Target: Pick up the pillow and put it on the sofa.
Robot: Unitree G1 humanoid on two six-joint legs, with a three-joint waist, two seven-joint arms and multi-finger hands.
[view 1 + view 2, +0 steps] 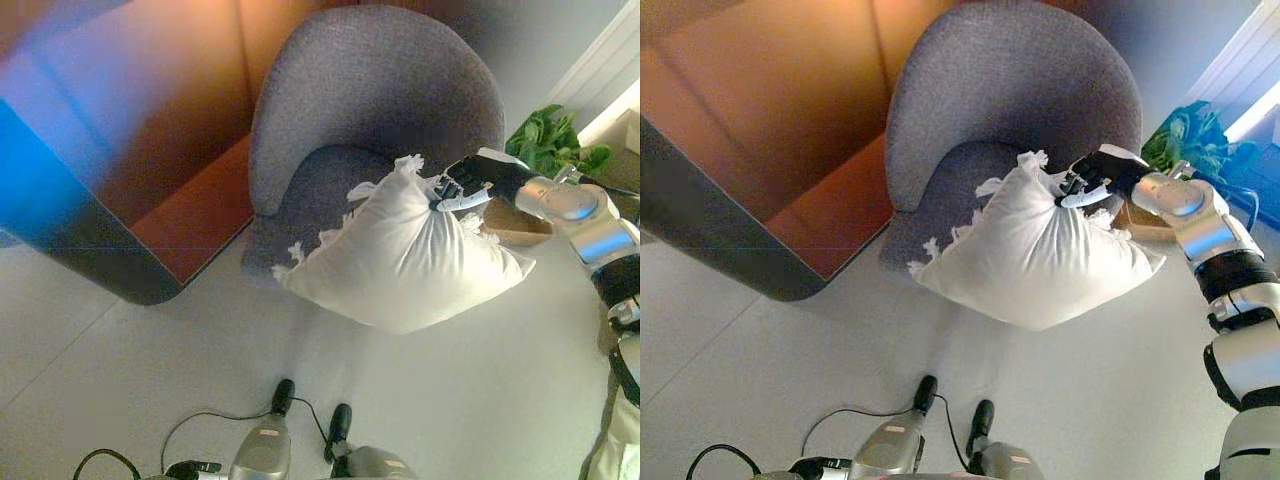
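A white pillow (405, 255) with fringed edges hangs in the air in front of a grey round-backed sofa chair (375, 95). Its far corner reaches over the front of the seat (325, 185). My right hand (470, 183) is shut on the pillow's top edge and carries it; it shows in the right eye view too (1092, 175). My left hand shows in both views, partly, at the bottom edge.
A reddish-brown wooden cabinet (190, 110) with a dark rounded base stands left of the chair. A green potted plant (548, 140) stands behind my right arm at the right. Pale floor (150, 370) lies in front of the chair.
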